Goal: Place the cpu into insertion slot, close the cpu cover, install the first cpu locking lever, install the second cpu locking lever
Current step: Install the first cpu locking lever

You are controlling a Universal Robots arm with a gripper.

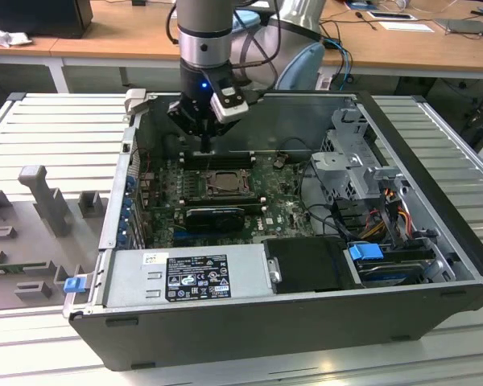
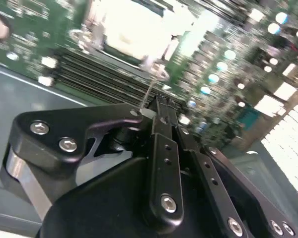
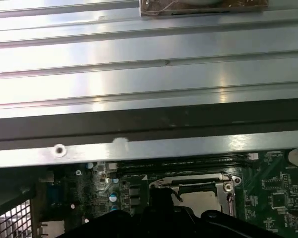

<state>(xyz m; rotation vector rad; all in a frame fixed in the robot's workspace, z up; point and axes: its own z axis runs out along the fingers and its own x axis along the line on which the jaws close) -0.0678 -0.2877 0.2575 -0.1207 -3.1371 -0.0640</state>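
Inside the open computer case [image 1: 435, 201], my gripper [image 1: 205, 148] hangs over the far edge of the insertion slot [image 1: 223, 183]. The pale cpu [image 3: 201, 202] lies in the slot. The silvery cpu cover [image 3: 188, 178] appears to lie flat around it. In the second wrist view my black fingers [image 2: 161, 129] are pressed together, so the gripper [image 2: 158, 102] is shut. A thin wire locking lever [image 2: 152, 87] runs right up to the fingertips; I cannot tell whether it is pinched or only touched. In the first wrist view the gripper [image 3: 161, 196] sits at the slot's corner.
Long black memory slots [image 1: 217, 159] lie just beyond the socket and a black expansion card [image 1: 215, 215] lies in front of it. A grey power supply [image 1: 185, 273], a drive cage [image 1: 358, 161] and cables [image 1: 386, 201] fill the case's near and right sides. Grey fixtures [image 1: 44, 197] stand on the ribbed table.
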